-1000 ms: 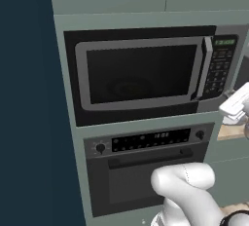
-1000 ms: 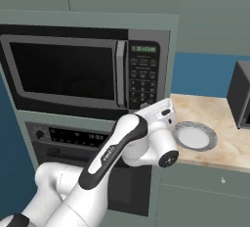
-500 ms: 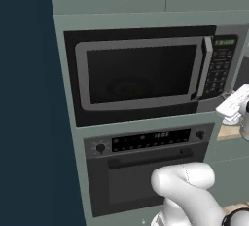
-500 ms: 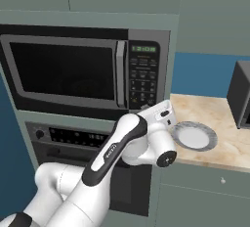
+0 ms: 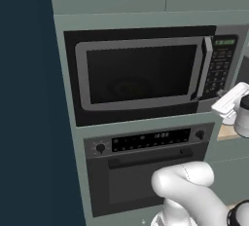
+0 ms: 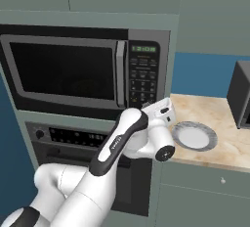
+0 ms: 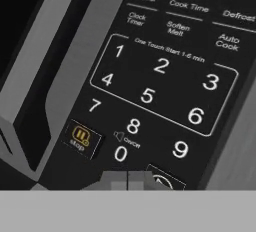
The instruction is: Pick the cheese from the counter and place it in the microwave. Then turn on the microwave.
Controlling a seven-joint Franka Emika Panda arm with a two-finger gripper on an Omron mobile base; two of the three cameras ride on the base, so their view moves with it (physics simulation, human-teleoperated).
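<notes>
- Since the earlier frame, almost nothing shifts: the white arm's hand stays close against the lower corner of the button keypad (image 6: 142, 77).
- Wide black built-in microwave (image 5: 146, 71) has its silver-framed door shut; the cheese is not visible, presumably inside.
- End effector (image 7: 128, 180) is clenched, empty, fingertips together just at the start button (image 7: 167, 181), beside the yellow stop key (image 7: 80, 138).
- Step in hand: switching on. Next calls for a short straight push.
- Round grey-white plate (image 6: 194, 136) rests on the tan tabletop (image 6: 234, 145).

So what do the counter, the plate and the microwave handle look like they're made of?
Counter: tan with mottled veining, looks like stone or laminate, matte. Plate: grey-white, smooth, probably ceramic. Microwave handle: silver-grey, likely brushed metal or metal-look plastic.
</notes>
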